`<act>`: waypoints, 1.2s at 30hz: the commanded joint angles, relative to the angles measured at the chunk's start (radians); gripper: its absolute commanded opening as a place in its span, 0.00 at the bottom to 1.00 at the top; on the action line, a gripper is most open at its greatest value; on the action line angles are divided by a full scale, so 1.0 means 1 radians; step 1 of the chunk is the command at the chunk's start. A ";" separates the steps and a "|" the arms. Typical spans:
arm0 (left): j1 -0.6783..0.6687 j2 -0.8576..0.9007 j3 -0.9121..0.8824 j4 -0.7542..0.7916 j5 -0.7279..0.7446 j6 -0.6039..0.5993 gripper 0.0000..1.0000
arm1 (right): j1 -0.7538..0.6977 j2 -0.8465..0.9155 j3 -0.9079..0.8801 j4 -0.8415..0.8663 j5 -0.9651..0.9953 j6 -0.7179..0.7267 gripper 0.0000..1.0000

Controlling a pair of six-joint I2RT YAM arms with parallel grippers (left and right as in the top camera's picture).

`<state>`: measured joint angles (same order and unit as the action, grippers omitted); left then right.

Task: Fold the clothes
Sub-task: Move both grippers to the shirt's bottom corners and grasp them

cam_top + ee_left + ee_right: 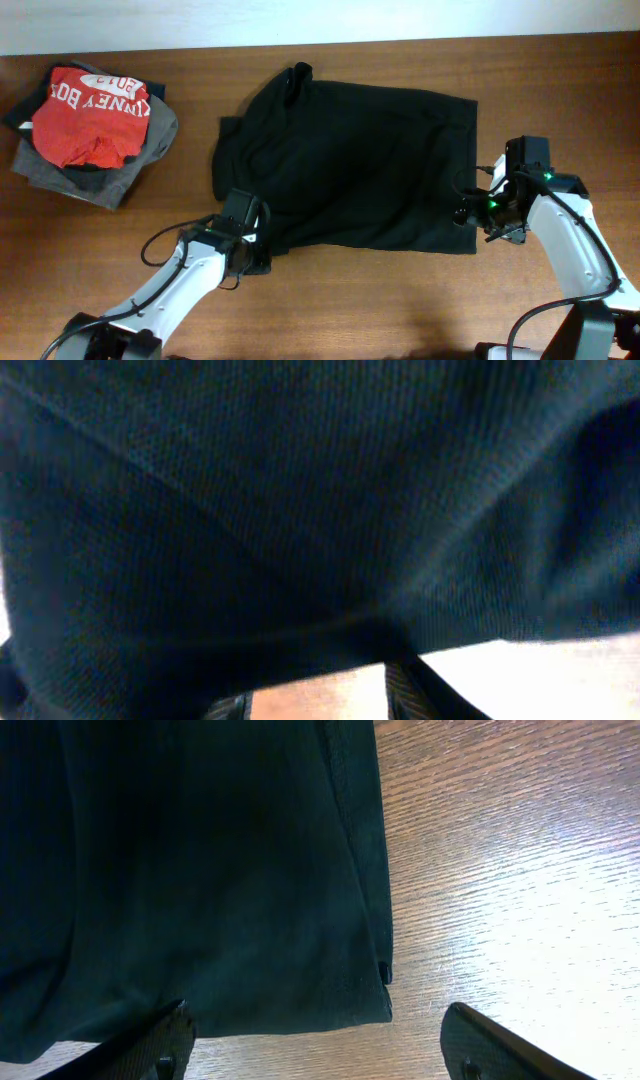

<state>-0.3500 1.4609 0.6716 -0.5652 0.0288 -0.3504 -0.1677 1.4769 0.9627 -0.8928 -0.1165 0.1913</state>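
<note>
The black garment (350, 160) lies flat mid-desk (400, 300), its long axis running left to right and dipping slightly toward my right side. My right end effector (318, 1020) is released, fingers spread wide around its hem corner. My left end effector (248, 240) sits at the opposite lower corner. Cloth smothers that wrist view, so I cannot tell its grip.

Left arm (185, 285) and right arm (572, 245) are white-shelled with black wrists and black cables (160, 243); green lights (545, 178) dot the right.

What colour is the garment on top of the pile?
The top garment is red with white lettering; the overhead view shows it best.
</note>
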 commanded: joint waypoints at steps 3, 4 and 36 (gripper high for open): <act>0.006 -0.014 -0.022 0.063 -0.026 0.008 0.44 | -0.003 0.005 -0.001 0.008 0.005 0.012 0.83; 0.006 -0.014 -0.022 0.070 -0.026 0.008 0.44 | -0.003 0.005 -0.001 0.009 0.005 0.012 0.83; 0.006 0.183 -0.022 0.344 -0.093 0.008 0.27 | -0.003 0.005 -0.001 0.037 0.005 0.008 0.83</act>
<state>-0.3508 1.5883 0.6735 -0.2066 -0.1101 -0.3435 -0.1677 1.4769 0.9627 -0.8585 -0.1169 0.1989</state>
